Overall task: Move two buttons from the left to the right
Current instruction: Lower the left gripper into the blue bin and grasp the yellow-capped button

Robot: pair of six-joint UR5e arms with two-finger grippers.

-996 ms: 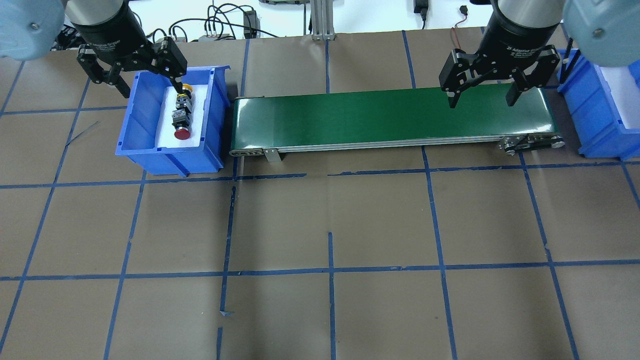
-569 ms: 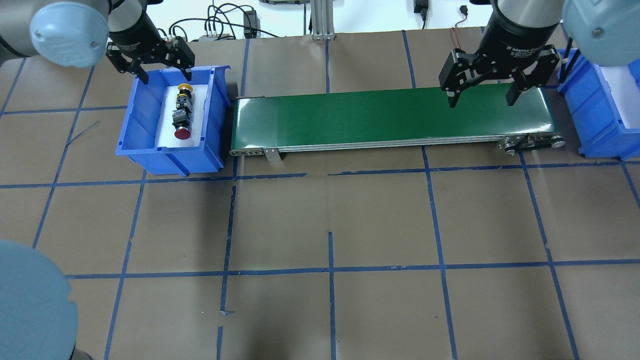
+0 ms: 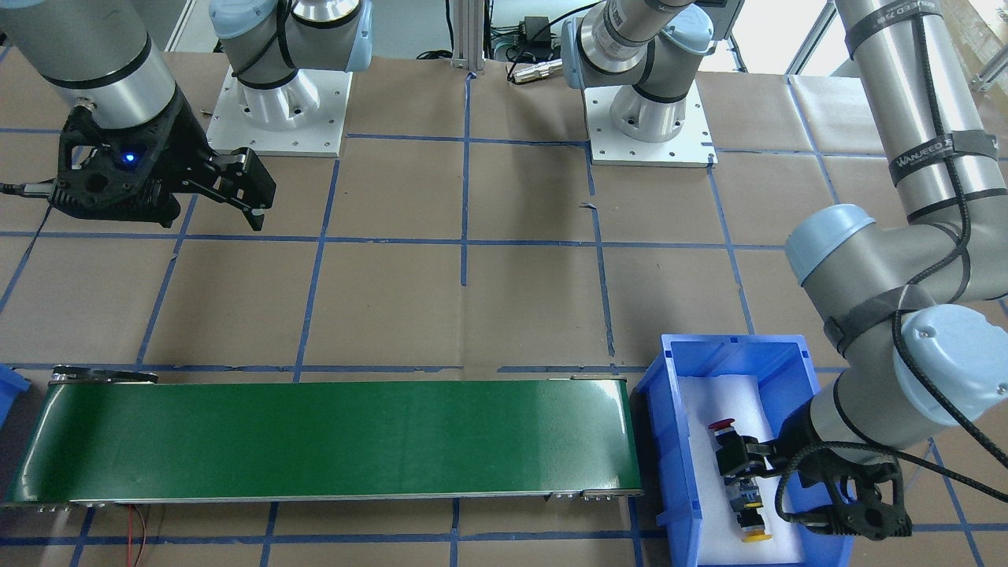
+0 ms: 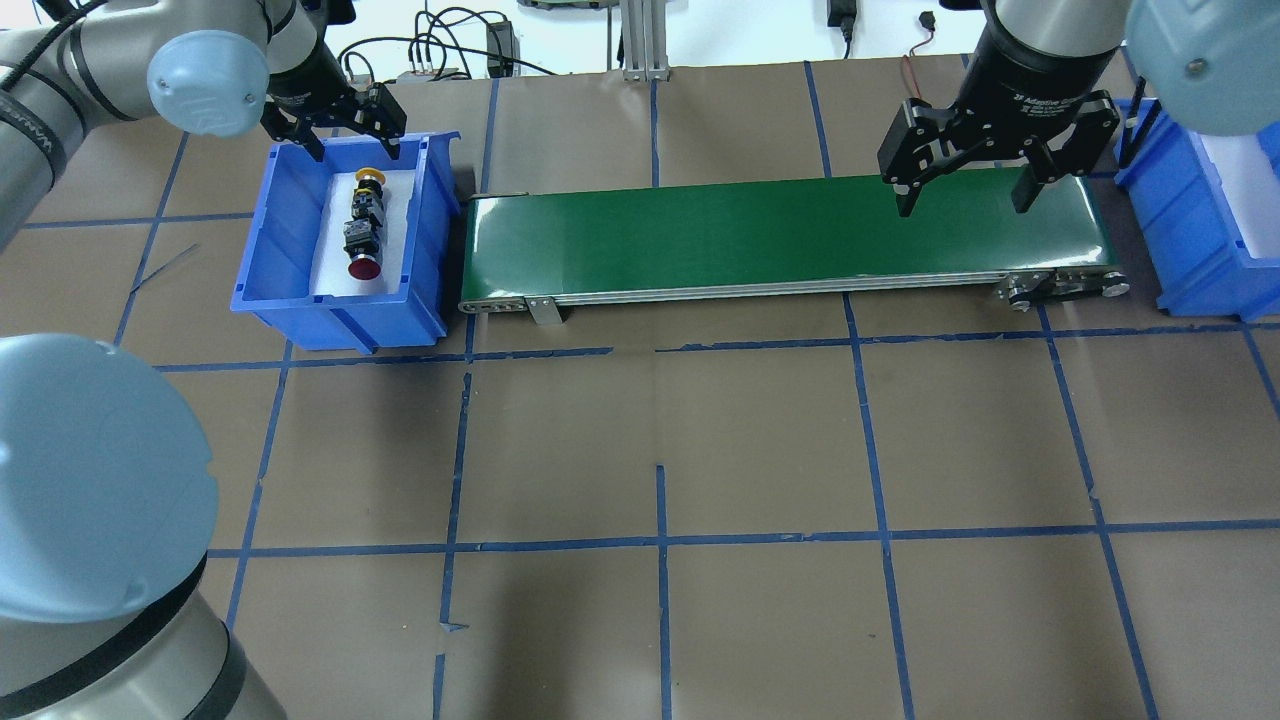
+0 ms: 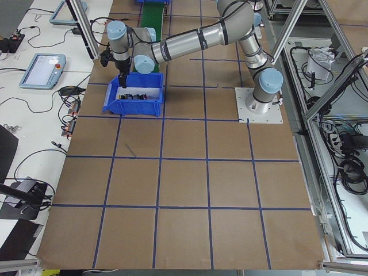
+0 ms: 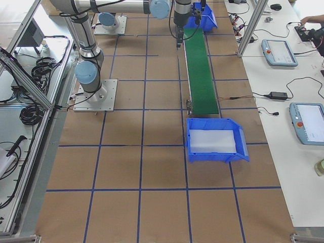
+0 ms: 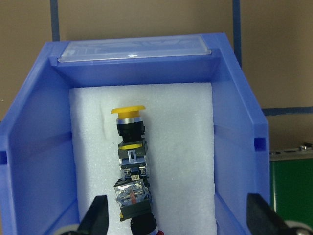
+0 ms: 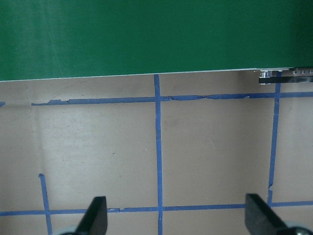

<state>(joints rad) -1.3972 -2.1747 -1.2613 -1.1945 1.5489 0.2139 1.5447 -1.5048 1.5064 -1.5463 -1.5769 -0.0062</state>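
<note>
Yellow-capped push-button switch [image 7: 129, 147] lies just ahead of our left gripper [image 7: 178, 219], fingers [image 7: 98, 218] apart; light, rigid (slick cap, we judge), best pinched at its black collar [image 7: 131, 130].

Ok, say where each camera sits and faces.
Front-facing: across the table, facing both bases.
Overhead: from behind, above left tool, right tool.
Exterior left: table end, left arm near.
Exterior right: opposite end, right arm near.
Left wrist: into bin; fingertips show.
Right wrist: onto belt; fingertips show.
Overhead, left wrist share yellow button.
</note>
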